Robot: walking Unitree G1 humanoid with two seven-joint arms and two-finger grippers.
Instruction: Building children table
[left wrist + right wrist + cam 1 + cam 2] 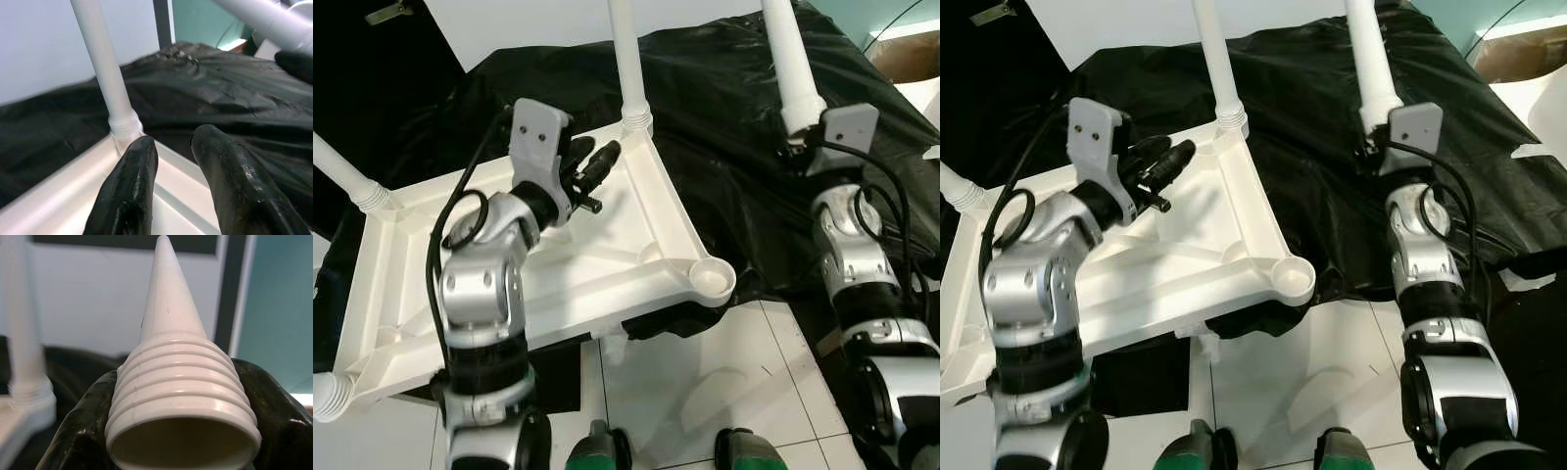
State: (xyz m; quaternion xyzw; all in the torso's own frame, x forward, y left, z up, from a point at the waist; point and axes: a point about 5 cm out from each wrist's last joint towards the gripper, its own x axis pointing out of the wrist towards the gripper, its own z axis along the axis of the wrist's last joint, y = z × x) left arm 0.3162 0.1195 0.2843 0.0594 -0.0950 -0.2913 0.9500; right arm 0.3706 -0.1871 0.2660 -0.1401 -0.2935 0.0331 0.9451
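Crinkled black plastic sheeting [724, 108] drapes the background above white floor tiles [705, 382]. At 9 o'clock lies the upturned white moulded-plastic tabletop [607, 255], ribbed, glossy, probably light and stiff, its empty round socket [713, 276] at 5 o'clock. The loose white tapered plastic leg [793, 69], at 1 o'clock, is pinched at its threaded end by the right gripper [800, 132]; gripping just above the threads seems safest. The left gripper [592, 166] hovers spread, holding nothing.

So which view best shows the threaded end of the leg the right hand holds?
The right wrist view: the leg's ribbed open end sits close up between the right hand's fingers. Both eye views show the leg from above, its threads hidden at the hand. The left wrist view catches a blurred stretch.
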